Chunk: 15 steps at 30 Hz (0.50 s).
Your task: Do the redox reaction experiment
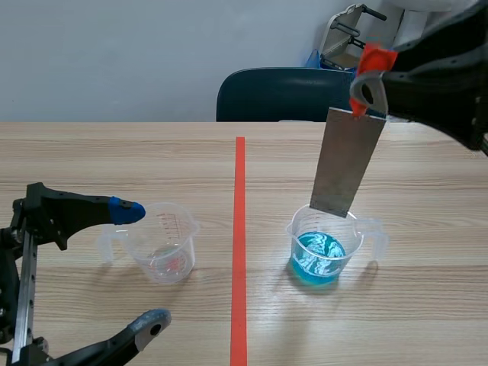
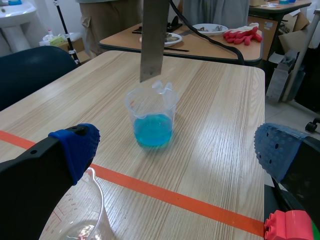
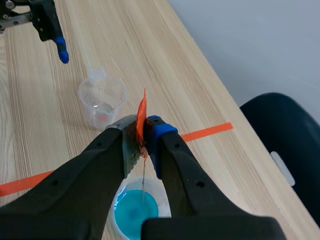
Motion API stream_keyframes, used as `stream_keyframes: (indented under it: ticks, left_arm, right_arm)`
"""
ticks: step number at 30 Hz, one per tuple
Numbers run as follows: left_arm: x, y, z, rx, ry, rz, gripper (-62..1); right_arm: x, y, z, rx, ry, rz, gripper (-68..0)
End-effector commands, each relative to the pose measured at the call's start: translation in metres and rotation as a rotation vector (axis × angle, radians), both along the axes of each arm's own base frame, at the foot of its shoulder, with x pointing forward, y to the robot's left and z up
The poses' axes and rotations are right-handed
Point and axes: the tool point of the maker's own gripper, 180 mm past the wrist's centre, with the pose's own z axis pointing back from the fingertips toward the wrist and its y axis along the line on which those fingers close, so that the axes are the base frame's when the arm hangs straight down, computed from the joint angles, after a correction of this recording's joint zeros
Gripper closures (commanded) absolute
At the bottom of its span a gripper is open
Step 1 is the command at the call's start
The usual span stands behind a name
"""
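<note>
You are at the dipping step. Your right gripper [image 3: 142, 137] is clenched on the red-taped top of the metal strip [image 1: 347, 164], which hangs straight down from the fingers. Its lower edge sits just above the rim of the beaker [image 1: 297, 244] of blue liquid [image 1: 319, 255] and is not yet wet, as far as can be judged. The next move calls for a slow vertical descent that keeps the strip centred over the liquid, because a tilted edge could catch the rim and tip the light beaker.

Your left gripper [image 1: 139, 267] stands released, fingers spread wide and holding nothing. A measuring beaker [image 1: 164, 248] with a little clear liquid sits close by its blue-padded finger, well apart from the strip. Nothing lies between the strip and the liquid.
</note>
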Motion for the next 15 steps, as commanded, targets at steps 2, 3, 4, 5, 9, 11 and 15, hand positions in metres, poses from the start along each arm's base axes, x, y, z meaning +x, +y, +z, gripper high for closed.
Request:
stream_keyframes:
  ticks: [2, 3, 4, 5, 9, 11, 15]
  left_arm:
    - [0.002, -0.002, 0.008, -0.031, -0.015, 0.005, -62.3]
    - [0.002, -0.002, 0.008, -0.031, -0.015, 0.005, -62.3]
    - [0.002, -0.002, 0.008, -0.030, -0.015, 0.005, -62.3]
    - [0.002, -0.002, 0.008, -0.029, -0.015, 0.005, -62.3]
    - [0.002, -0.002, 0.007, -0.028, -0.014, 0.005, -62.3]
    - [0.002, -0.002, 0.007, -0.028, -0.014, 0.005, -62.3]
    - [0.002, -0.002, 0.007, -0.028, -0.014, 0.005, -62.3]
  right_arm:
    - [0.001, 0.002, 0.003, 0.029, -0.014, 0.006, -1.1]
    - [0.001, 0.002, 0.001, 0.028, -0.014, 0.006, -1.1]
    - [0.001, 0.003, -0.001, 0.028, -0.015, 0.006, -1.1]
    - [0.001, 0.003, -0.003, 0.030, -0.015, 0.007, -1.1]
    - [0.000, 0.006, -0.013, 0.032, -0.006, 0.013, -1.1]
    - [0.000, 0.006, -0.018, 0.033, 0.003, 0.011, -1.1]
    - [0.001, 0.005, -0.027, 0.031, 0.007, 0.004, -1.1]
